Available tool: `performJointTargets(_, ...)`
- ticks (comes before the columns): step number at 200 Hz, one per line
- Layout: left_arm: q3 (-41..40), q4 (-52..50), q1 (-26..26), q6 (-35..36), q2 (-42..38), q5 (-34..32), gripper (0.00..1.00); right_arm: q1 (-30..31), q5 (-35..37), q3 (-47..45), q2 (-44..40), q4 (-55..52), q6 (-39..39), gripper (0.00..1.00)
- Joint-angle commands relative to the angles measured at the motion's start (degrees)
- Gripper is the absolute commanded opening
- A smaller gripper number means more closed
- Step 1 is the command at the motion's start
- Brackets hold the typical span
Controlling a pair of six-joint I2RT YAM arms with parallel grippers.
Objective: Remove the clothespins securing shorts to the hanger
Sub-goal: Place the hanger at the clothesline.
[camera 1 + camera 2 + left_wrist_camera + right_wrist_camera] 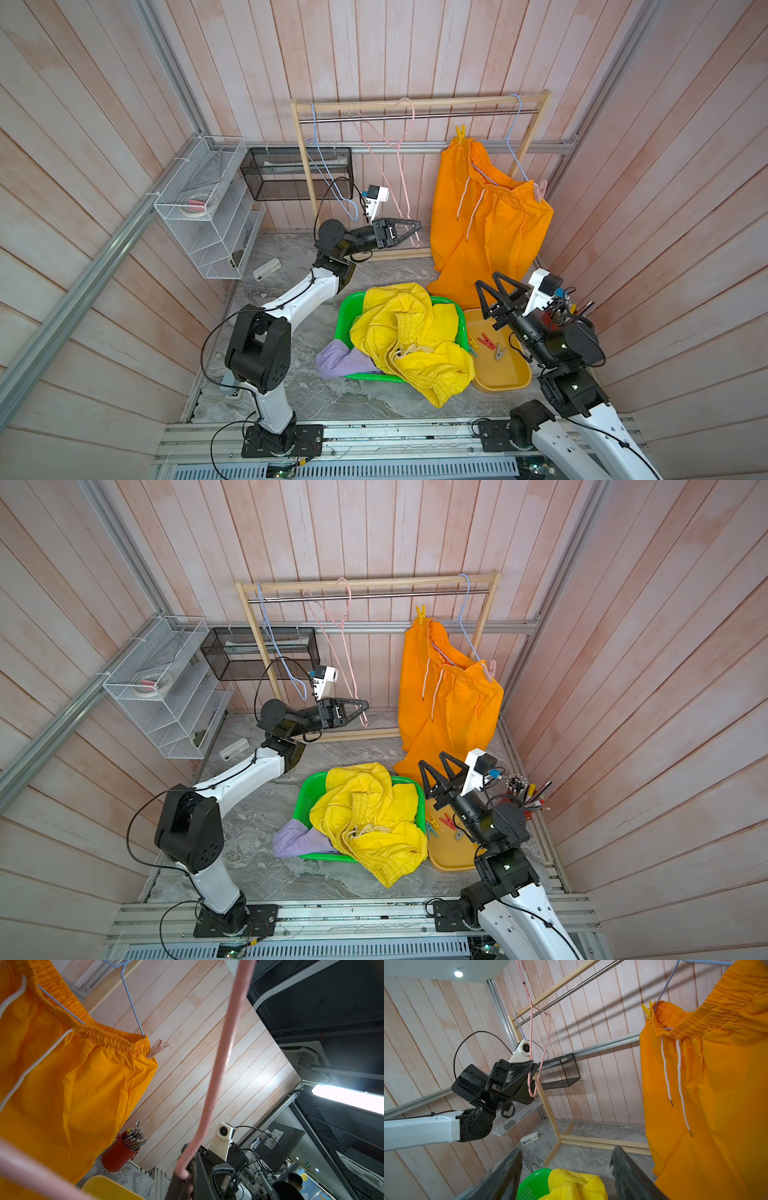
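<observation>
Both top views are showing yellow shorts (411, 332) lying in the basket (345, 309), orange shorts (486, 232) hanging by yellow pin (460, 132) and pink pin (539, 190), left gripper (417, 227) clamping pink hanger (227, 1043), right gripper (487, 279) gaping.

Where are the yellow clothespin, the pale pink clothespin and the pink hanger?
yellow clothespin (460, 132), in a top view, on the middle of its upright body.
pale pink clothespin (157, 1049), left wrist view, on the middle of its body.
pink hanger (531, 1026), right wrist view, on its long straight wire.
</observation>
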Motion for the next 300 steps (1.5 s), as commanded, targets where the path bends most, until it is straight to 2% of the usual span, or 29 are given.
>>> performJointTargets(1, 4.72, 5.61, 1.13, -5.35, 4.01, 1.61, 0.0, 0.01, 0.41, 0.29, 0.0, 0.32, -1.09, 0.7)
performJointTargets(22, 8.4, 7.88, 1.76, -8.95, 7.51, 2.55, 0.0, 0.0, 0.78, 0.42, -0.21, 0.0, -1.66, 0.7)
performJointTargets(107, 13.94, 6.03, 4.3, -9.94, 11.89, -1.35, 0.0, -0.08, 0.86, 0.31, -0.32, -0.38, -2.59, 0.7)
performJointTargets(148, 18.86, 9.19, 4.82, -15.12, 15.81, -2.12, 0.0, -0.18, 0.99, 1.2, -0.23, 0.12, -2.98, 0.7)
performJointTargets(215, 14.22, 10.52, 5.35, -15.79, 15.38, -3.67, 0.0, -0.11, 0.96, 2.02, -0.27, 0.08, -3.24, 0.7)
performJointTargets(245, 10.87, 11.31, 5.35, -15.2, 13.63, -3.76, 0.18, -0.17, 0.7, 1.7, 0.03, 0.67, -2.74, 0.7)
performJointTargets(261, 8.1, 12.6, 5.35, -14.91, 12.37, -3.9, 0.21, -0.17, 0.61, 1.86, 0.24, 0.7, -2.77, 0.7)
performJointTargets(279, 4.53, 15.18, 5.22, -15.39, 11.32, -3.54, 0.37, -0.22, 0.56, 2.03, 0.35, 0.74, -2.8, 0.7)
performJointTargets(300, 0.64, 17.97, 4.66, -15.21, 9.48, -2.6, 0.63, -0.26, 0.54, 2.1, 0.7, 0.57, -2.92, 0.7)
